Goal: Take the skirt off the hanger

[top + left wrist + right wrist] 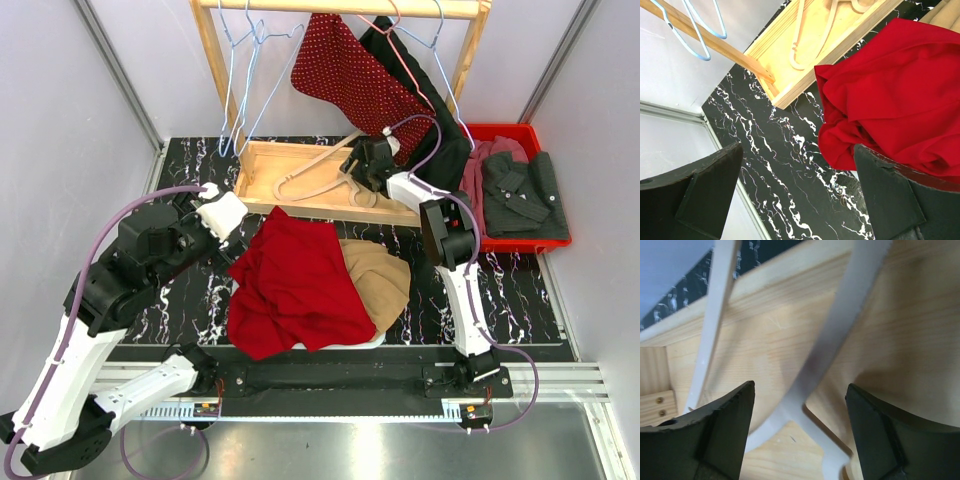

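A plain red skirt [290,285] lies crumpled on the marble table, off any hanger, partly over a tan garment [385,280]. In the left wrist view its folds [890,90] are just past my right finger. My left gripper [225,215] [797,150] hovers open at the skirt's left edge, with only bare tabletop between the fingers. A pale bare hanger [320,175] [840,325] lies in the wooden tray [262,165] [910,340]. My right gripper [362,165] [800,386] is low over it, open, its fingers either side of the hanger's fork and apart from it.
A wooden rack [340,8] at the back carries blue wire hangers [245,70], a red dotted garment [350,75] and a black one [425,95]. A red bin [545,240] of dark clothes stands at the right. Grey walls close in on both sides.
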`<move>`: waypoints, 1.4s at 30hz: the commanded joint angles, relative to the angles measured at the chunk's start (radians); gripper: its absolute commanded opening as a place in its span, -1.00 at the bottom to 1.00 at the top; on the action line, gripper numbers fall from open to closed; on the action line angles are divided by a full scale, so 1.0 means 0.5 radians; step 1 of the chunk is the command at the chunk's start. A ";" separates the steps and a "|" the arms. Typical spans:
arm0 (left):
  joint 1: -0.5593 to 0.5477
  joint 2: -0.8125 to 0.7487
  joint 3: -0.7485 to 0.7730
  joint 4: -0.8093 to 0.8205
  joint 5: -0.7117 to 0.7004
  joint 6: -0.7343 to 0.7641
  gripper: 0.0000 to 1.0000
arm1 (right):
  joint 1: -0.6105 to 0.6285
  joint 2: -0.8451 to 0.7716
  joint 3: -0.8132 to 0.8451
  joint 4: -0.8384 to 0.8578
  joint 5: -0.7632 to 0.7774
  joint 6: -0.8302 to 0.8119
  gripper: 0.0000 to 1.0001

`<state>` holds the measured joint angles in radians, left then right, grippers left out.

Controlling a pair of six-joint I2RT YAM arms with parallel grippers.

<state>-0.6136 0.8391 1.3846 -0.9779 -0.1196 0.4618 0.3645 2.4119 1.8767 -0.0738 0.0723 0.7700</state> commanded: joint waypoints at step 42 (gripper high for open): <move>0.104 -0.049 -0.232 0.023 0.301 0.067 0.97 | 0.112 -1.099 -0.731 1.084 -0.488 0.607 -1.00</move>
<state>-0.5644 0.8074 1.2938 -1.0088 0.0029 0.4431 0.4114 1.9842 1.5227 0.4599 -0.1524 1.0080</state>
